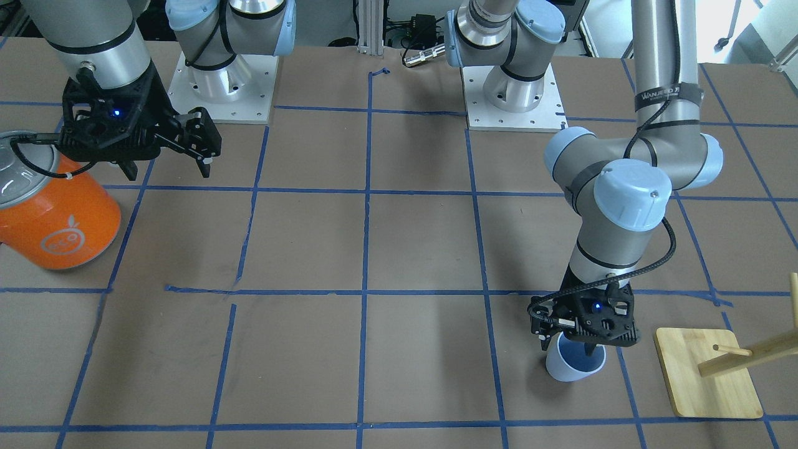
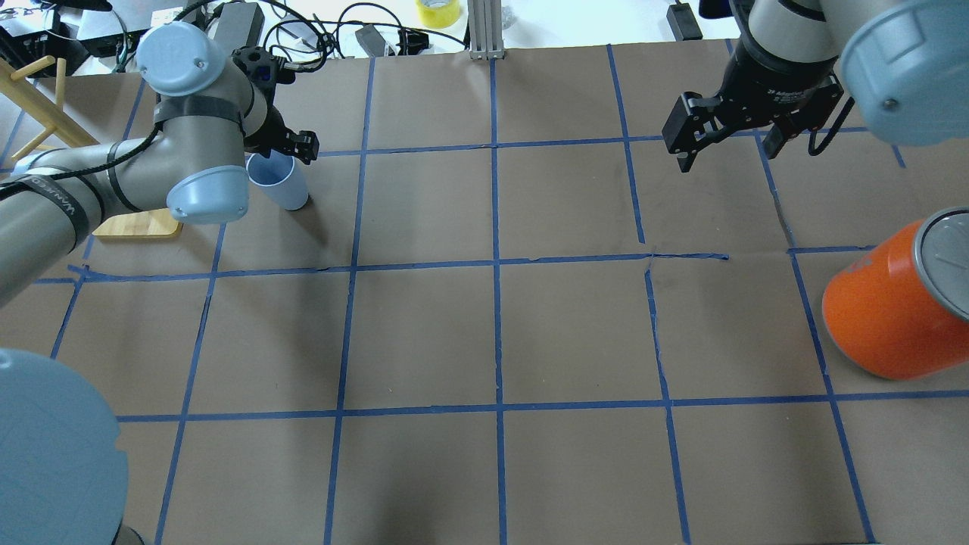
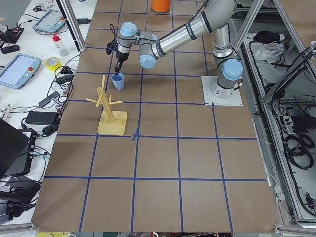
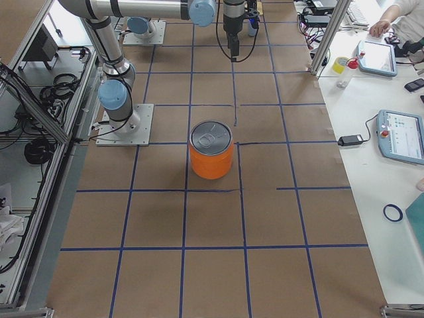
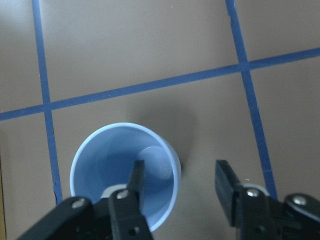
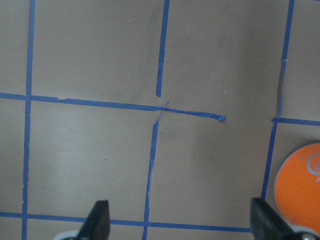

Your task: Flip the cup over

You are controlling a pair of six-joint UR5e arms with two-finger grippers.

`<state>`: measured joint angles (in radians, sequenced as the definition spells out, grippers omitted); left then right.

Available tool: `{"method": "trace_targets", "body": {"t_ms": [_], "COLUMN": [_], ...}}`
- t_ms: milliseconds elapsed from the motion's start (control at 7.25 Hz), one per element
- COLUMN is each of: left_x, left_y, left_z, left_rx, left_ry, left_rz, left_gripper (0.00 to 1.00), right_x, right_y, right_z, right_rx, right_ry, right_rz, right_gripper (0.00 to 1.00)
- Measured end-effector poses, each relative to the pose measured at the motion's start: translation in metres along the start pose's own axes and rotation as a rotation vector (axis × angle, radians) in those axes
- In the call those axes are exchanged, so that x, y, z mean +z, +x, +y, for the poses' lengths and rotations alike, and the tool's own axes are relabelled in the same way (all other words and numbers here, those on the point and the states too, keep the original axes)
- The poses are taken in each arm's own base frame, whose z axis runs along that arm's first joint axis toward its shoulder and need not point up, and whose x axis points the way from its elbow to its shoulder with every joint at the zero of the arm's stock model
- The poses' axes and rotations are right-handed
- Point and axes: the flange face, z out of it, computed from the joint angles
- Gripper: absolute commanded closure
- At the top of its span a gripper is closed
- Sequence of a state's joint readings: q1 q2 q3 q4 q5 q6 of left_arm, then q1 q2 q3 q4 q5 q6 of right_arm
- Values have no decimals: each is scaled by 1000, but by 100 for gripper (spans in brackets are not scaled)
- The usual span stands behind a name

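The pale blue cup [image 1: 575, 366] stands upright, mouth up, on the brown table; it also shows in the overhead view [image 2: 278, 182], the exterior left view [image 3: 118, 81] and the left wrist view [image 5: 125, 175]. My left gripper [image 5: 180, 170] is open and points down at the cup's rim. One finger [image 5: 136, 175] is inside the cup and the other [image 5: 223, 180] is outside, so the jaws straddle the wall without pinching it. My right gripper [image 2: 727, 147] is wide open and empty above bare table, far from the cup; it also shows in the right wrist view [image 6: 181, 222].
A large orange can [image 2: 886, 310] with a silver lid stands near my right gripper, also seen in the front view [image 1: 59, 218]. A wooden peg rack [image 1: 707, 374] on a square base stands right beside the cup. Blue tape lines grid the table.
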<state>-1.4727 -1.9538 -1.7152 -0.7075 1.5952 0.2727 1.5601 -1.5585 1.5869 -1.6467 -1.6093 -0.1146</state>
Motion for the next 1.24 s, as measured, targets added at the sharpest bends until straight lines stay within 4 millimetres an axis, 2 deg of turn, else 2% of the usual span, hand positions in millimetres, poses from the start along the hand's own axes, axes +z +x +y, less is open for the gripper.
{"method": "trace_targets", "body": {"t_ms": [276, 414, 552, 690, 828, 966, 1103, 1241], "left_x": [-68, -118, -180, -232, -257, -261, -260, -252], "left_y": [1, 3, 8, 14, 23, 38, 56, 74], "left_z": [-7, -7, -1, 10, 21, 34, 41, 42], "left_rx": [-2, -1, 0, -4, -9, -32, -83, -115], "left_ry": [-81, -181, -278, -325, -348, -361, -346, -319], "left_rz": [25, 58, 101, 141, 168, 174, 151, 107], "left_gripper": [0, 0, 0, 5, 5, 0, 2, 0], "right_x": [1, 2, 3, 3, 3, 4, 4, 4], "right_y": [0, 0, 0, 0, 0, 0, 0, 0], "right_z": [0, 0, 0, 1, 1, 1, 1, 1], "right_rx": [0, -1, -1, -1, -1, -1, -1, -1], "right_ry": [-2, -3, -2, -2, -2, -3, -4, -4], "right_rz": [0, 0, 0, 0, 0, 0, 0, 0], "right_gripper": [0, 0, 0, 0, 0, 0, 0, 0]}}
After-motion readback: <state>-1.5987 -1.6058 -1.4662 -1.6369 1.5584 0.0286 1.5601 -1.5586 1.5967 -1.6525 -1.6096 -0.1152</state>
